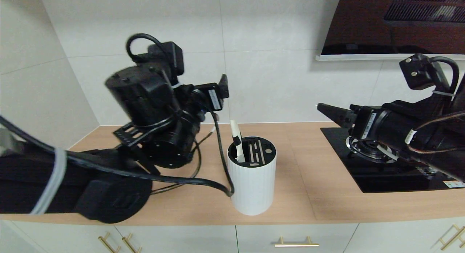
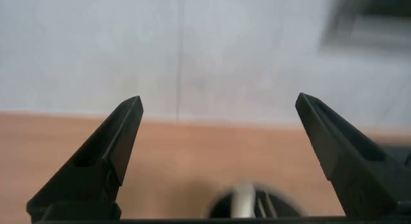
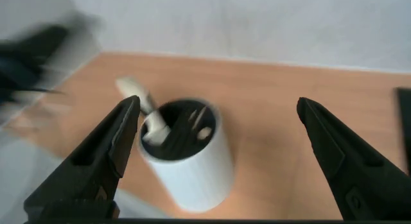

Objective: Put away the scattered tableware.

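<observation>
Grippers first, since that's what people ask about: my left gripper has its fingers spread wide with nothing between them. My right gripper is the same, wide apart and empty.

Just below and ahead of the left one is the white ribbed holder. A white-handled utensil stands in one of the slots in its dark top, leaning a bit toward the left arm. I reckon the slotted top is why it stands up instead of flopping over, and I'd call that piece put away.

The right gripper is well apart from the holder, off to its side and aimed at it, hanging over the edge of the cooktop. My guess is it sits out there so it doesn't crowd the left one. The holder's near the front edge of the counter, between both arms, so either can reach it.

View differences: the left wrist view catches the holder's dark top and a pale handle up close, with the wall beyond. The right wrist view gets the whole holder from above and to one side, slots and all. The head view is where you see how far apart my two arms are.
</observation>
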